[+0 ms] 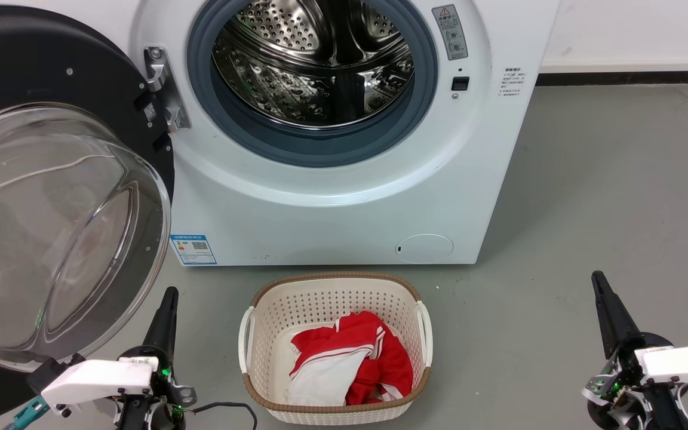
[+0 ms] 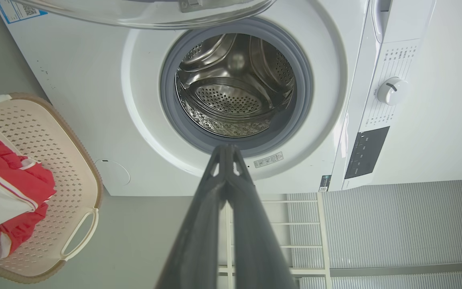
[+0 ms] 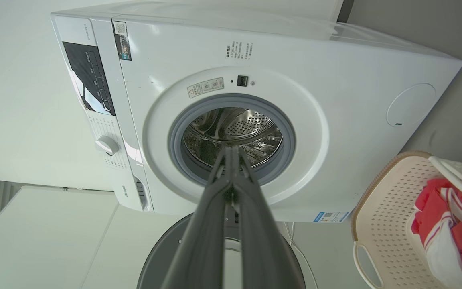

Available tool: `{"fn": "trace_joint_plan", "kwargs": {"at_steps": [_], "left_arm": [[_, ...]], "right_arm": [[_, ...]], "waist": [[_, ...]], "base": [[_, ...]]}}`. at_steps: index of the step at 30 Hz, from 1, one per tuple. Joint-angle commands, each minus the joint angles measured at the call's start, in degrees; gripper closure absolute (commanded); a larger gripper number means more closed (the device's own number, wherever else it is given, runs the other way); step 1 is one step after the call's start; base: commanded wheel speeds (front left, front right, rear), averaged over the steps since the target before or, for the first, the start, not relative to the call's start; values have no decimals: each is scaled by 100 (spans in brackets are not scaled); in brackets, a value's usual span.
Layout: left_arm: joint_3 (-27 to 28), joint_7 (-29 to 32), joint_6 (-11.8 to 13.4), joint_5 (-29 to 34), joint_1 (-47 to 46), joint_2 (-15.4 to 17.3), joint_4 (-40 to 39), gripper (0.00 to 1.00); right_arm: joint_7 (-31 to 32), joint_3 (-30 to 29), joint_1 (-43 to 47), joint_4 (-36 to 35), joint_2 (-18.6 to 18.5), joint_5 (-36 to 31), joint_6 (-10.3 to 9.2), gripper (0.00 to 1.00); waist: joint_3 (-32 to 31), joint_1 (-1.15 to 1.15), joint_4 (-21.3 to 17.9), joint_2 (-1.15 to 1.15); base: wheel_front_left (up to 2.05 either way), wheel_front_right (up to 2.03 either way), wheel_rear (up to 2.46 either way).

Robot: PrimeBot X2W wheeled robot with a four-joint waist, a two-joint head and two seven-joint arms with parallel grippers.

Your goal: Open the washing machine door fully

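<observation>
Because the head view cuts it off at the left edge and the pale left forearm (image 1: 96, 379) covers its lower rim, the washing machine door (image 1: 39, 65) cannot be seen whole. It hangs swung out on its hinge (image 1: 162, 89) at the left of the washing machine (image 1: 332, 209), glass bowl bulging toward the camera, and the steel drum (image 1: 320, 65) is uncovered. The left wrist view catches just a sliver of that bowl (image 2: 146, 12) along its top edge. In the right wrist view the grey disc (image 3: 163, 257) sits partly behind the fingers and is cut by the bottom edge. Both wrist views show the dial (image 2: 391, 90) and dark control panel (image 3: 88, 76), which the head view crops away. The left jaws are clenched on nothing, fingers (image 2: 199, 224) pressed together, pointing up low beside the door. The right jaws are likewise clenched and empty, fingers (image 3: 255, 224) together, well right of the laundry basket (image 1: 332, 280).
</observation>
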Motion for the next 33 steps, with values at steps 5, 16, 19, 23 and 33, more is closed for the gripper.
{"fn": "trace_joint_plan", "kwargs": {"at_steps": [5,16,19,23,33], "left_arm": [[39,88,-46,-299,-125,-14,36,100],[68,191,-74,-702,-138,-37,84,100],[66,191,-74,-687,-134,-36,82,100],[66,186,-74,-687,-133,-36,82,100],[65,185,-74,-687,-133,-36,81,100]], "right_arm": [[77,-30,-132,48,2,301,0,100],[158,-68,-163,115,17,700,0,100],[166,-74,-163,112,22,674,0,100],[174,-82,-165,112,28,662,0,100],[178,-103,-167,113,39,636,0,100]], "waist": [[-8,0,8,0],[-23,0,23,0],[-23,0,23,0],[-23,0,23,0],[-23,0,23,0]], "base": [[0,0,0],[0,0,0],[0,0,0],[0,0,0],[0,0,0]]}}
